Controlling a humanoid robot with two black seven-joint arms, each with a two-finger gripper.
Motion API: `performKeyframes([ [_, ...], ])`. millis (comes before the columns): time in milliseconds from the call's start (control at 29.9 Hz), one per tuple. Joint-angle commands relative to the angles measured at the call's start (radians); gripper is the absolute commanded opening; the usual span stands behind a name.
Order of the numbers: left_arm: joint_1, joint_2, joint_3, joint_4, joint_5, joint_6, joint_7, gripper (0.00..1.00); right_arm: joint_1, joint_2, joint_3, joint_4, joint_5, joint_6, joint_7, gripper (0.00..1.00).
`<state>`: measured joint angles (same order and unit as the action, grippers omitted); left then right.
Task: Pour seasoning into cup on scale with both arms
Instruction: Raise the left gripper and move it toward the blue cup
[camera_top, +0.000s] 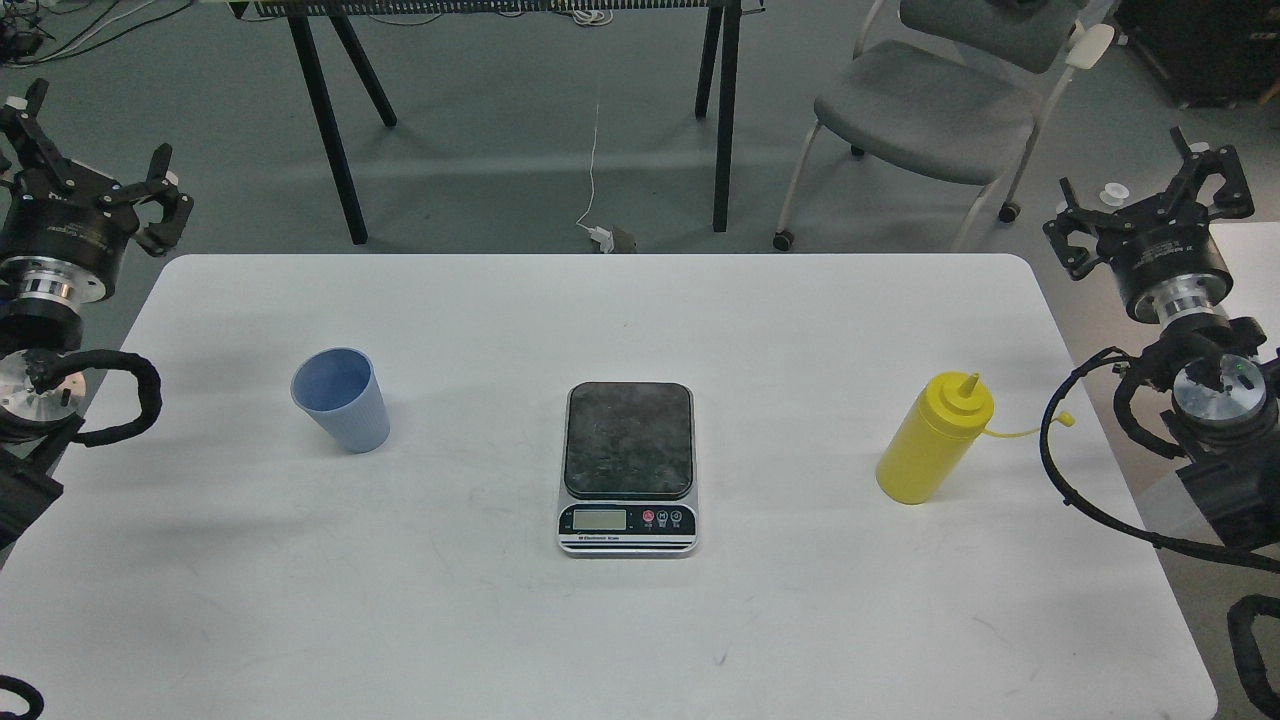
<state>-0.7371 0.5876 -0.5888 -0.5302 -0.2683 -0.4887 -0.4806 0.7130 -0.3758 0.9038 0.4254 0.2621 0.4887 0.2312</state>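
Both grippers, left (95, 165) and right (1150, 195), stand wide, empty; cup (341, 399) sits left of scale (627, 465): grip it mid-wall, set it centred on the plate

— What's on my table?
— I see the light blue ribbed cup (341, 400) upright at left, the scale (627, 467) in the middle (dark plate bare), and the yellow seasoning bottle (933, 439) upright at right, cap off, dangling on its tether.
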Motion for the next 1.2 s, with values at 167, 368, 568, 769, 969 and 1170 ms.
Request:
performKeyframes([
  [167,0.01,-0.006,-0.006,-0.002,-0.006,0.0,-0.004,1.0,-0.04,-0.014,0.001,0.012,0.0,0.0,0.005,1.0],
  [368,0.012,0.005,0.012,-0.019,0.015,0.0,0.01,1.0,-0.038,-0.021,0.0,0.012,0.0,0.0,0.002,1.0],
  [568,-0.013,0.044,0.03,-0.034,0.314,0.0,0.008,0.99,-0.038,-0.031,-0.002,0.007,-0.004,0.0,0.0,1.0],
  [769,-0.048,0.164,0.034,-0.198,0.662,0.0,0.01,0.99,-0.04,-0.051,0.001,0.003,-0.006,0.0,0.007,1.0],
  [969,-0.038,0.287,0.04,-0.514,1.053,0.0,0.01,0.99,-0.04,-0.051,0.003,0.006,-0.004,0.0,0.008,1.0],
  [1170,-0.035,0.281,0.04,-0.588,1.643,0.12,0.01,0.99,-0.04,-0.063,0.024,0.007,-0.003,0.0,0.008,1.0],
])
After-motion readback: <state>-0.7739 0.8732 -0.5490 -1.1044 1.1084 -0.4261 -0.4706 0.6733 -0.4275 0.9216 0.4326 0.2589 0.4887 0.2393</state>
